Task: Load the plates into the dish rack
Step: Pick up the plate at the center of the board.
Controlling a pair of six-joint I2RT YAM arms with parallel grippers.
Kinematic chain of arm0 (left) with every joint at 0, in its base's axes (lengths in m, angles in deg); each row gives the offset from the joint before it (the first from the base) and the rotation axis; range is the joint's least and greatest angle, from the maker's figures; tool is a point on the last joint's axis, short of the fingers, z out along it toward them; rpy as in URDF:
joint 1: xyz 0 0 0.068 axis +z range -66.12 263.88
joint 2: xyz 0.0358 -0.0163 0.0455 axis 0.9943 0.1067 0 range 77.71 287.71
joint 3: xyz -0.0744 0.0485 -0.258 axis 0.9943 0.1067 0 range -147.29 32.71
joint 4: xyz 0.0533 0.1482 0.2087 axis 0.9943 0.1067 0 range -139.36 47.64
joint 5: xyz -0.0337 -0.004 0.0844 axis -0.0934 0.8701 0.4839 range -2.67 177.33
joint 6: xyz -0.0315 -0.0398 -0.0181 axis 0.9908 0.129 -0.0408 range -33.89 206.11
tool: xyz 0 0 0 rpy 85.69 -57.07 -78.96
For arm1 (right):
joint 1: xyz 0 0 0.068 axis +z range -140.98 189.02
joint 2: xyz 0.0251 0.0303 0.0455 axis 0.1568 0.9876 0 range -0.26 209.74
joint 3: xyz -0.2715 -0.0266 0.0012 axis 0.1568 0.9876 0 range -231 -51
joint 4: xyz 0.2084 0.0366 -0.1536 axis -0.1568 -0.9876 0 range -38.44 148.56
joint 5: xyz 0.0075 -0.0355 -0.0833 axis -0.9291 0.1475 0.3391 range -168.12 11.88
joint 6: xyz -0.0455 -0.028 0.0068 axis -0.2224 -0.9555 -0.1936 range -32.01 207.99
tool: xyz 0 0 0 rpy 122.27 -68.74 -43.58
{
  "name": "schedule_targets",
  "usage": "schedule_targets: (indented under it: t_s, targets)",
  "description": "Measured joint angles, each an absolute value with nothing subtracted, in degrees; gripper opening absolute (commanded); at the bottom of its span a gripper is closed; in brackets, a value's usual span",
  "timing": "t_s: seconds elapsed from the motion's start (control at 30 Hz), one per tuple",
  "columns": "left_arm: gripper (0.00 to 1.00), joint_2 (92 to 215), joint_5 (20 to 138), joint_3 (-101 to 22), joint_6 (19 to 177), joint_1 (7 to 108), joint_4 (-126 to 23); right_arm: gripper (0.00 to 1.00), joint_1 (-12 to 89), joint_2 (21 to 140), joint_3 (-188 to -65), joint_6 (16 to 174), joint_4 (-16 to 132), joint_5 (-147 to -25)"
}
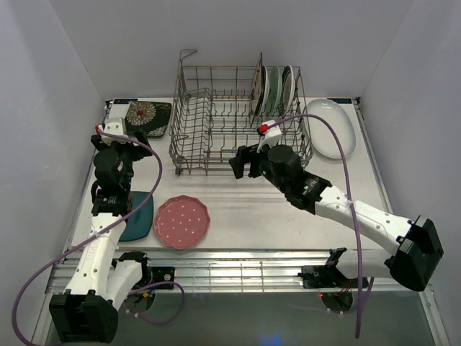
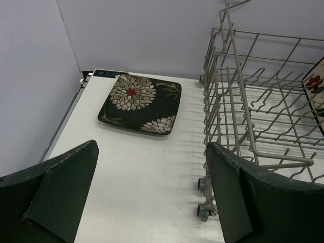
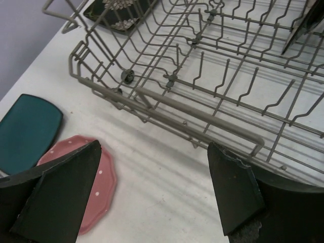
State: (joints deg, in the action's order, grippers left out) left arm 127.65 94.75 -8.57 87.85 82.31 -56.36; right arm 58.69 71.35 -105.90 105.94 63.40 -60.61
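- White desk [image 1: 288, 216] inside a pale-walled booth, with two robot arms bolted at its near edge.
- Nearest, on the left, a dark teal plate [image 1: 138, 216] and a pink dotted plate [image 1: 183, 221] lie flat, just beside each other.
- Further in, the right gripper [image 3: 154, 152] hovers by the near rail of the dish rack [image 1: 205, 155]. Its fingers are apart and hold nothing.
- On the left, the left gripper [image 2: 152, 152] hangs above the desk, likewise spread and empty, facing the far left corner.
- The dish rack, a grey wire basket, stands mid-desk. A few upright plates [image 1: 277, 90] sit in its far right end.
- A large white oval plate [image 1: 330, 127] lies flat to the right of the rack.
- A black floral square plate [image 1: 148, 117] lies flat at the far left, near the rack.
- Loading looks partway done, between plates.
- The black square seems the likely next pick. The left gripper would need to drop to its edge and work one finger under the low rim.
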Motion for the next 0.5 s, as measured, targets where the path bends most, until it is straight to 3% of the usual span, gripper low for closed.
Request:
schedule_targets:
  t_s: [0.27, 0.5]
  targets:
    - [0.98, 127.4, 94.2, -8.2, 87.8, 82.3, -56.7, 0.92, 62.8, 67.4, -101.9, 108.8, 65.6, -62.7]
    - [0.98, 126.2, 93.9, -8.2, 87.8, 82.3, -56.7, 0.94, 66.1, 76.4, -103.2, 110.4, 65.0, -65.3]
